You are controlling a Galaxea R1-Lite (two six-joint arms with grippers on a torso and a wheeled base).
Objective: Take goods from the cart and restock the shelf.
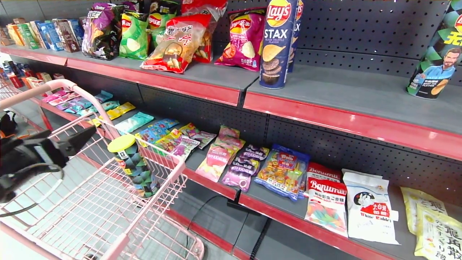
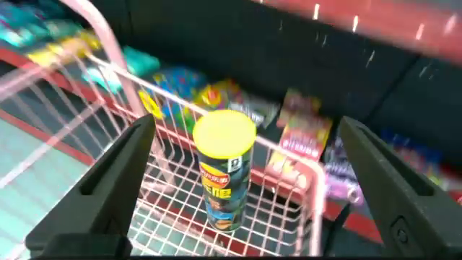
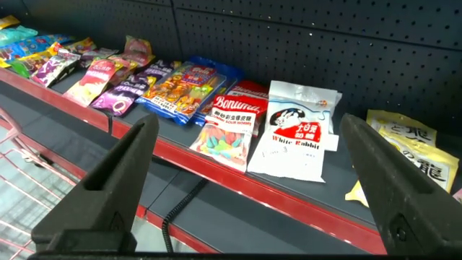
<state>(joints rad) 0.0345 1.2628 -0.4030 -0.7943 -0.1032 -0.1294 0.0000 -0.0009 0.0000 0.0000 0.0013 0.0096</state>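
My left end effector hangs open and empty over the pink wire cart. The tall yellow-lidded chip can stands upright in the cart's far corner, straight ahead between the jaws. The right end effector, also open, faces the lower shelf. I judge the left arm nearer.

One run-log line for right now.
left gripper open, facing yellow-lidded can upright in cart | right gripper open, facing lower shelf | nothing held

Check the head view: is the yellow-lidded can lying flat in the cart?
No, the yellow-lidded can stands upright in the pink cart.
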